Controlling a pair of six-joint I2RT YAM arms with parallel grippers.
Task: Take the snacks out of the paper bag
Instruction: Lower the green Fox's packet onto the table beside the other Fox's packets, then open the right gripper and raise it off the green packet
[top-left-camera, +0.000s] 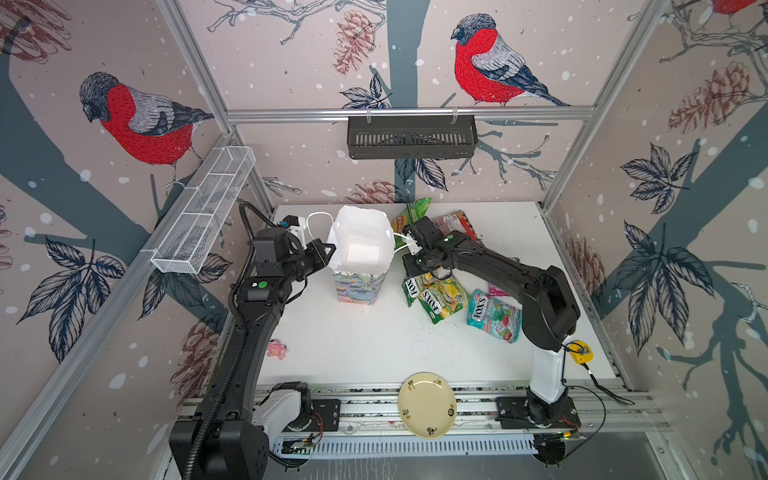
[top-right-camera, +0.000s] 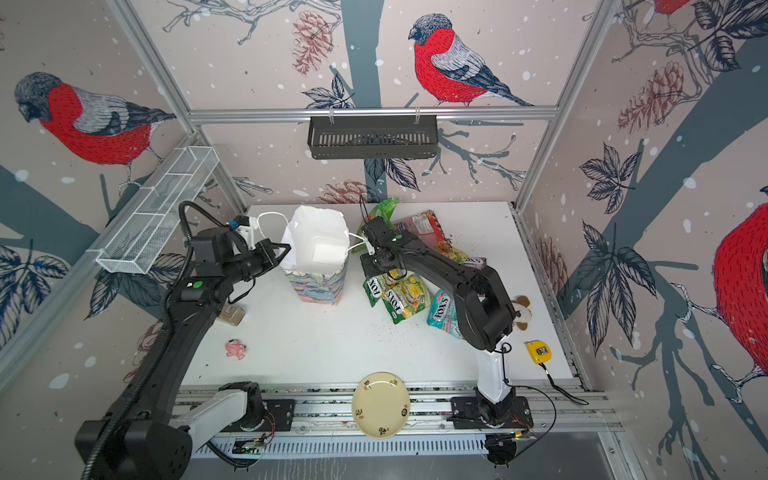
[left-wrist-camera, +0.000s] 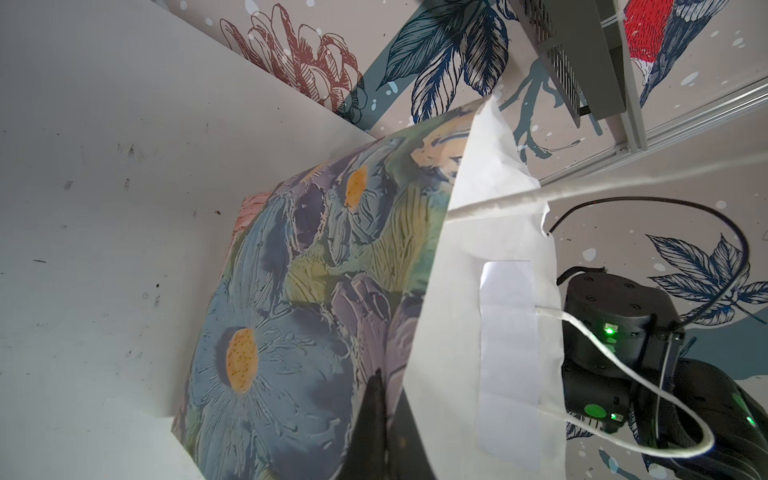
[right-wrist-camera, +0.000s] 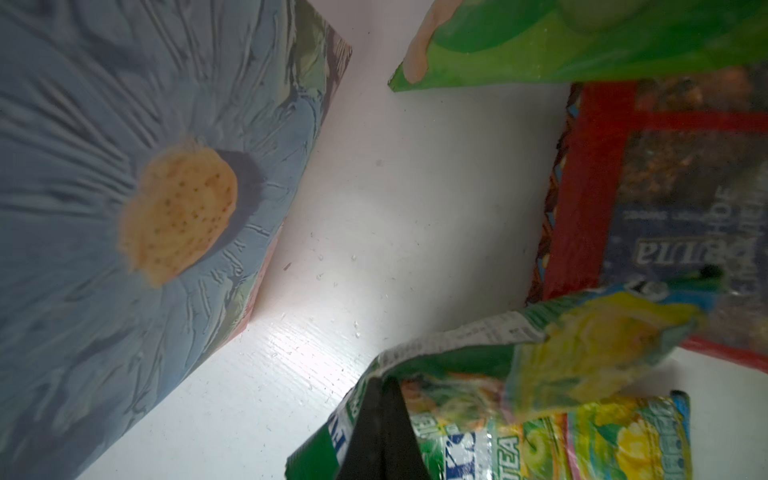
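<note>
The paper bag (top-left-camera: 360, 266) stands upright at the back middle of the table, floral outside, and in both top views its white inside shows above the floral sides. My left gripper (top-left-camera: 329, 252) is shut on the bag's left wall near the rim (left-wrist-camera: 380, 384). Just right of the bag, my right gripper (top-left-camera: 410, 272) is shut on the edge of a green FOX'S packet (right-wrist-camera: 457, 436) that hangs from it (right-wrist-camera: 384, 385). A second green FOX'S packet (top-left-camera: 441, 302), a teal one (top-left-camera: 493, 318), a red one (top-left-camera: 459, 222) and a green cucumber one (top-left-camera: 417, 210) lie right of the bag.
A cream plate (top-left-camera: 427, 405) sits on the front rail. A yellow tape measure (top-left-camera: 579, 351) lies front right, a plush toy (top-right-camera: 521, 311) behind the right arm, a small pink toy (top-left-camera: 277, 349) front left. A black basket (top-left-camera: 411, 137) and a white wire shelf (top-left-camera: 203, 212) hang on the walls.
</note>
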